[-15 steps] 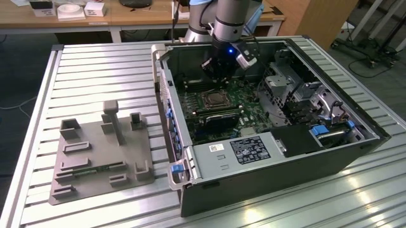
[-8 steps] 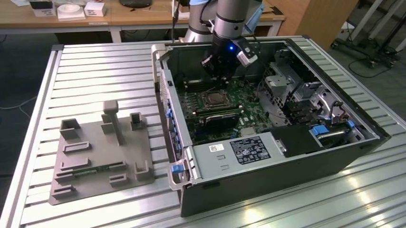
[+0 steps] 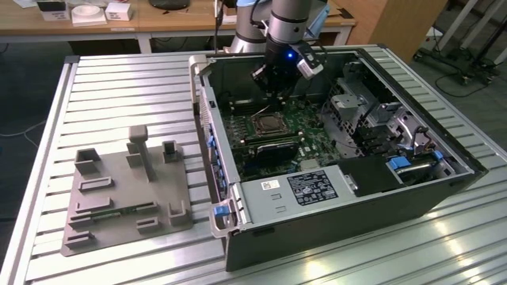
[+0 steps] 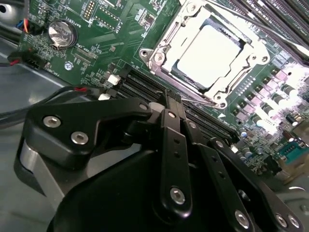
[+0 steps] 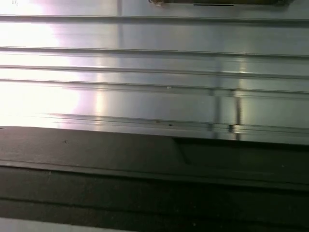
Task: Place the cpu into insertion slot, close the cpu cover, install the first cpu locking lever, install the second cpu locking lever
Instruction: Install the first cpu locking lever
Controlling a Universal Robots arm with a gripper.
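Note:
In the second wrist view the cpu (image 4: 208, 54) lies in the insertion slot (image 4: 170, 72), its flat silver top showing through the window of the cpu cover (image 4: 241, 60), which is folded down over it. A thin wire locking lever (image 4: 200, 99) runs along the socket edge nearest my gripper (image 4: 167, 99), and another lever (image 4: 260, 25) runs along the far edge. My gripper's black fingers meet at their tips with the end of the near locking lever at them, just short of the socket. In the exterior view the gripper (image 3: 273, 88) hangs inside the open computer case (image 3: 237, 196), above and behind the socket (image 3: 268, 123).
Long black memory slots (image 4: 145, 87) lie between my gripper and the socket. A round coin battery (image 4: 63, 33) sits on the green board. In the exterior view, drive cages (image 3: 372, 113) stand at the case's right, and a grey fixture plate (image 3: 127, 190) lies on the slatted table (image 3: 119, 89).

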